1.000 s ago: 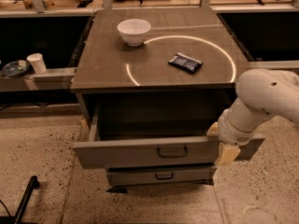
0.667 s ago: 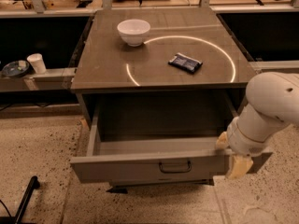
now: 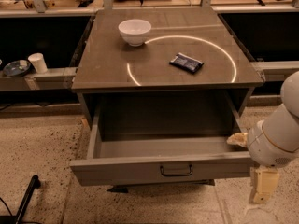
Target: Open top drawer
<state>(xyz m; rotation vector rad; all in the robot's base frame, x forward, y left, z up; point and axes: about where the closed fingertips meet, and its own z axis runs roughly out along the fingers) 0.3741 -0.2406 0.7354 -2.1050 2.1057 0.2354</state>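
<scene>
The top drawer (image 3: pixel 140 169) of the grey cabinet is pulled far out toward the camera, and its inside looks empty. Its small dark loop handle (image 3: pixel 176 171) sits at the centre of the flat front. My gripper (image 3: pixel 257 171), on the white arm (image 3: pixel 275 134), is at the right end of the drawer front, right against its corner and well away from the handle. The lower drawer is hidden beneath the open drawer.
On the cabinet top (image 3: pixel 107 69) stand a white bowl (image 3: pixel 134 31) and a dark flat packet (image 3: pixel 186 62). A white cup (image 3: pixel 37 62) and a dish (image 3: pixel 16 68) sit on a low shelf at the left. A black pole (image 3: pixel 25 199) lies on the floor at the lower left.
The top drawer has slid further out toward the camera. My gripper and arm have moved the same way at the drawer's right corner.
</scene>
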